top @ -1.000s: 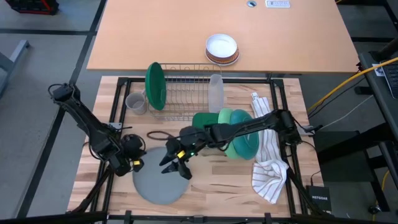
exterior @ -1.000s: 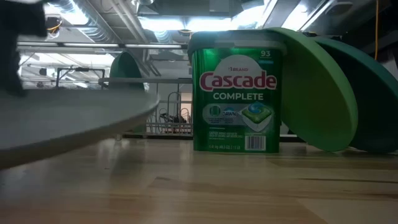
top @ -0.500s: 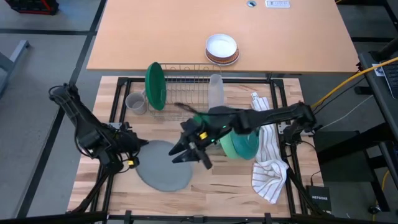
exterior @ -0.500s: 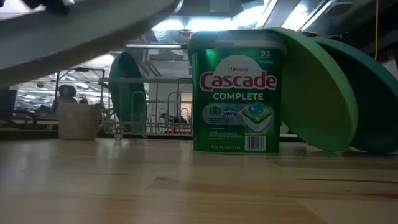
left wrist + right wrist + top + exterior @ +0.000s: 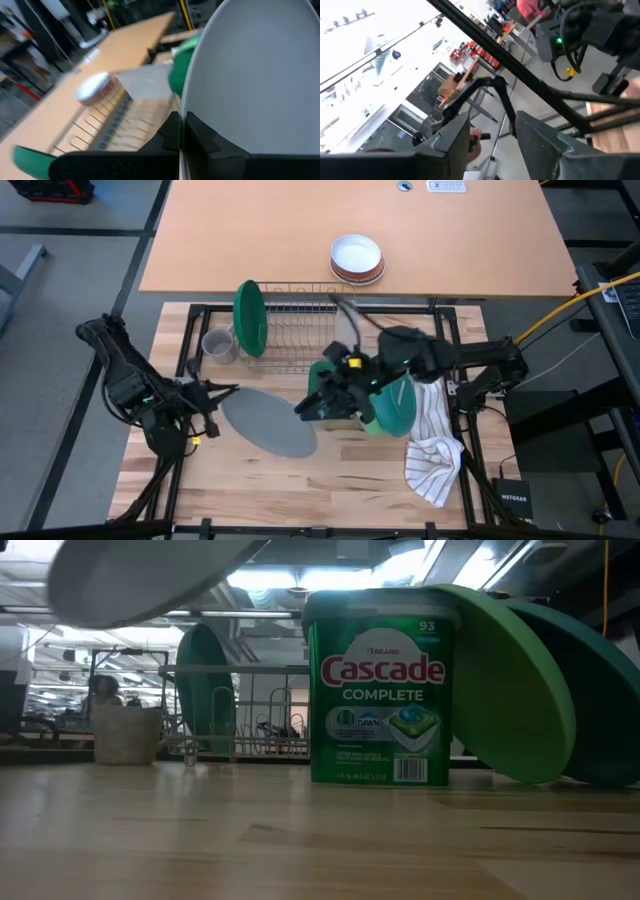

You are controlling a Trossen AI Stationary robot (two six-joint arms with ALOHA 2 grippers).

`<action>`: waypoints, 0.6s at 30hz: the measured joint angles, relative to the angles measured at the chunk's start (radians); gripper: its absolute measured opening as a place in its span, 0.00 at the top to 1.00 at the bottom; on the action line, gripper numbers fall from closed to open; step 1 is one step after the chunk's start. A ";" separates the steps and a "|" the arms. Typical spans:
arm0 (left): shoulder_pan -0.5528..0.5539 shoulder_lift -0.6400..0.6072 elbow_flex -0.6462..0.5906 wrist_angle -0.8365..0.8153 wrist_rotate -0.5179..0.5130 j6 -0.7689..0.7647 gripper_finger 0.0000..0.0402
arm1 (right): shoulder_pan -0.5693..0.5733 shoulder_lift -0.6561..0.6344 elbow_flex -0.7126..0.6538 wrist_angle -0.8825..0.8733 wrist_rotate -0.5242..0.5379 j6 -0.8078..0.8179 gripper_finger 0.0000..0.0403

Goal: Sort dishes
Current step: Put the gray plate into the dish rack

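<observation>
My left gripper (image 5: 220,393) is shut on a round grey plate (image 5: 270,421), which hangs over the table's left middle and shows high up in the low view (image 5: 150,575). My right gripper (image 5: 308,408) hovers open and empty beside the plate's right edge, raised well above the table. A dark green plate (image 5: 250,318) stands on edge in the wire dish rack (image 5: 300,330). A grey mug (image 5: 218,345) stands left of the rack. A light green plate (image 5: 500,690) and a teal plate (image 5: 600,700) lean against a green Cascade tub (image 5: 375,690). My left gripper pinches the grey plate's rim (image 5: 184,125) at its left side, one finger (image 5: 170,135) on each face. The fingers come nearly level from the table's left. The plate is lifted clear of the table and tipped, its far side higher.
A white striped towel (image 5: 435,445) lies at the right. A clear cup (image 5: 347,330) stands at the rack's right end. A white bowl on brown-rimmed ones (image 5: 357,257) sits on the far desk. Bare wood lies along the near edge.
My left gripper has risen and rolled with the grey plate, lifting it clear of the table and tipping it. My right gripper, open throughout, has gone up from the plate's near right edge and toward the far right, over the tub.
</observation>
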 joint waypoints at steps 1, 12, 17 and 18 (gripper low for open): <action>0.000 0.000 0.009 0.003 -0.020 0.020 1.00 | 0.000 -0.011 0.000 -0.001 -0.001 -0.021 0.59; 0.000 0.000 0.054 0.109 -0.360 0.237 1.00 | 0.000 -0.099 0.000 -0.218 0.188 -0.244 0.59; 0.031 -0.004 0.067 0.248 -0.368 0.478 1.00 | -0.001 -0.113 0.000 -0.243 0.273 -0.161 0.59; 0.041 -0.004 0.068 0.286 -0.368 0.528 1.00 | -0.007 -0.117 0.000 -0.238 0.280 -0.138 0.59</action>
